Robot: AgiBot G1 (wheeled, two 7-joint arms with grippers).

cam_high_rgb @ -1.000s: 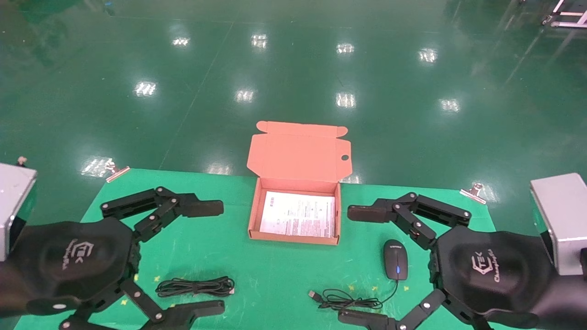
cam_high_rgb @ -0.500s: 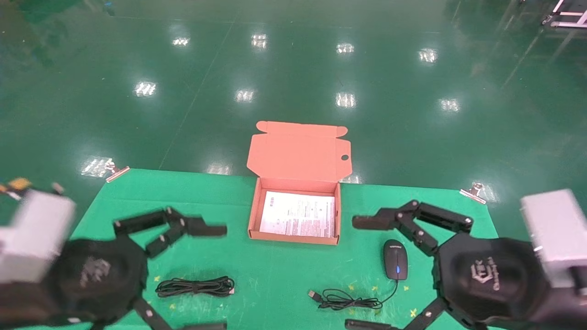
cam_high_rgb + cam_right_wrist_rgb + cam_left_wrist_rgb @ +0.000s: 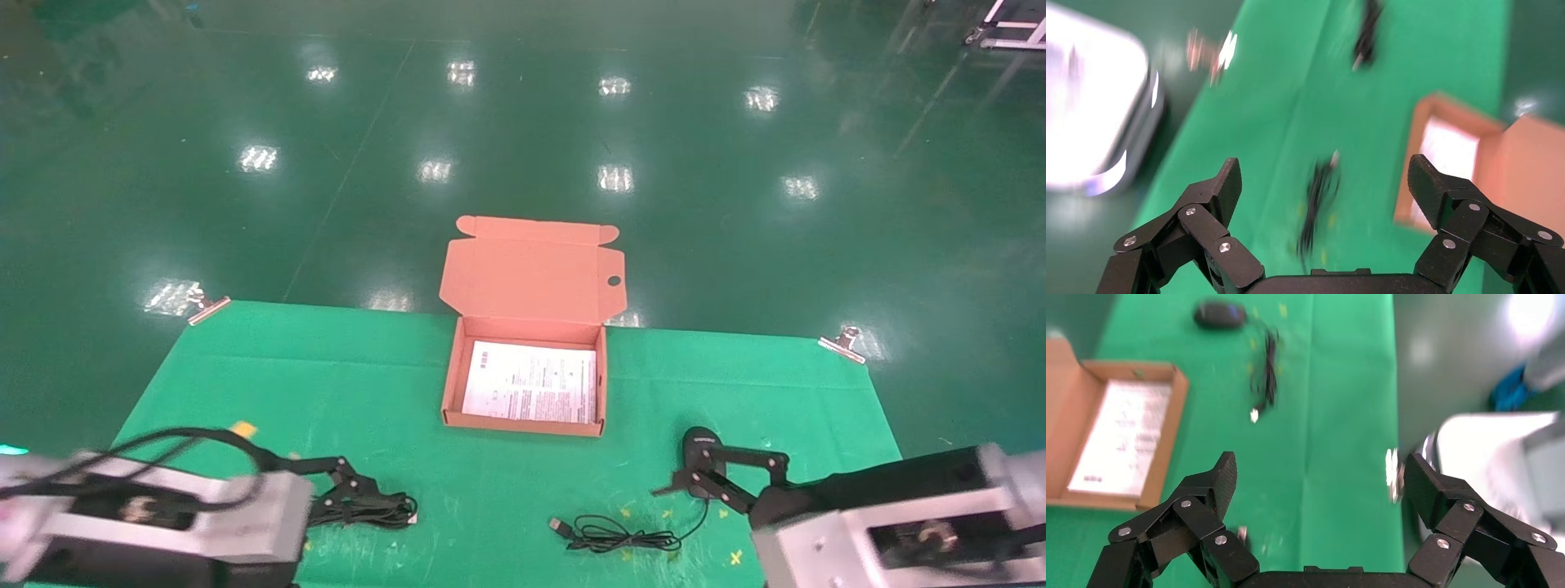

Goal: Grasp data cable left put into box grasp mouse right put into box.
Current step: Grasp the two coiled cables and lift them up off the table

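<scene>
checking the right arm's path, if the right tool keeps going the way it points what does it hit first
Probably the mouse. In the head view the open right tool points across the table toward the robot's left, its fingers reaching over the mouse's near end. Height above it is unclear, so it may pass over.

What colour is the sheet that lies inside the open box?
White with dark printed text; the sheet in the orange-brown box shows best in the head view.

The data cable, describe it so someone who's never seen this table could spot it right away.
On the green mat, look to the robot's left of the open cardboard box, near the front edge. The data cable lies there under the left tool: a tied black bundle with a pale tip, unlike the loose mouse cord.
</scene>
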